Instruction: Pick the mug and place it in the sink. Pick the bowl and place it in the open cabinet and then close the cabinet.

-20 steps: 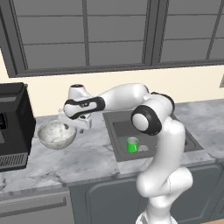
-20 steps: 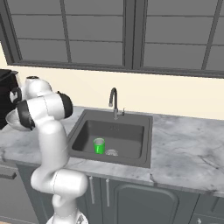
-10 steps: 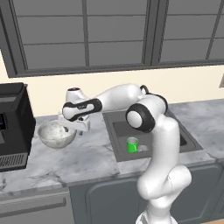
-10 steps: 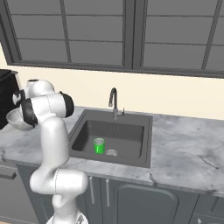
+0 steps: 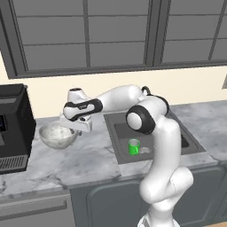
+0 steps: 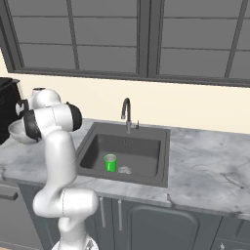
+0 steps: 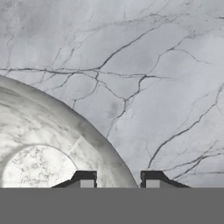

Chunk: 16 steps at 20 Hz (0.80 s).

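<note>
Hand view: round speckled stone bowl (image 7: 48, 144)

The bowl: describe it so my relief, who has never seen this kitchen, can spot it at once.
Start at the sink set in the marble counter and go left to the black coffee machine. The bowl hangs just above the counter between them, with the claw at its right rim. It is wide, round and speckled grey-white, far bigger than the green mug standing in the sink.
</note>
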{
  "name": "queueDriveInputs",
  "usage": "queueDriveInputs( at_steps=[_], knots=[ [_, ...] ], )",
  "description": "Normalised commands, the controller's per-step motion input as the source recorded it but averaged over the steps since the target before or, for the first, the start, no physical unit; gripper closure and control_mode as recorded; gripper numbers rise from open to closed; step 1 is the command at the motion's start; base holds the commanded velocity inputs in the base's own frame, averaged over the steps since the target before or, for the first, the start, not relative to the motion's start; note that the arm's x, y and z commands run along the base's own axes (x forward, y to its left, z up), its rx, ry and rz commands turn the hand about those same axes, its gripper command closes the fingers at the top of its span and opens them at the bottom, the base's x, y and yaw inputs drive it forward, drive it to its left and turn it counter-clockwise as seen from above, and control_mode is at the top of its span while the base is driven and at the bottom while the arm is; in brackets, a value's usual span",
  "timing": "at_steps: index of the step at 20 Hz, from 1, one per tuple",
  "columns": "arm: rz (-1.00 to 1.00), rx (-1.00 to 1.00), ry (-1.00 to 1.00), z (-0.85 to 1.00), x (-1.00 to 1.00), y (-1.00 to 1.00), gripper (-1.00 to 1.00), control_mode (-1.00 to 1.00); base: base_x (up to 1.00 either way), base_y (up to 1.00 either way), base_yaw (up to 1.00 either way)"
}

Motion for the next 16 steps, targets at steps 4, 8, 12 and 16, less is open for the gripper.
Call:
queueDriveInputs(
  at_steps=[4,8,12,16],
  knots=[
    [-0.17,-0.02,-0.02,0.32,-0.16,-0.32,1.00,-1.00,0.00,0.00,0.00],
    [-0.24,0.02,-0.07,0.91,-0.57,-0.72,1.00,-1.00,0.00,0.00,0.00],
    [-0.30,0.00,0.00,0.79,-0.61,-0.99,1.00,-1.00,0.00,0.00,0.00],
    [-0.26,0.13,-0.02,0.65,-0.86,-1.00,1.00,-1.00,0.00,0.00,0.00]
  ],
)
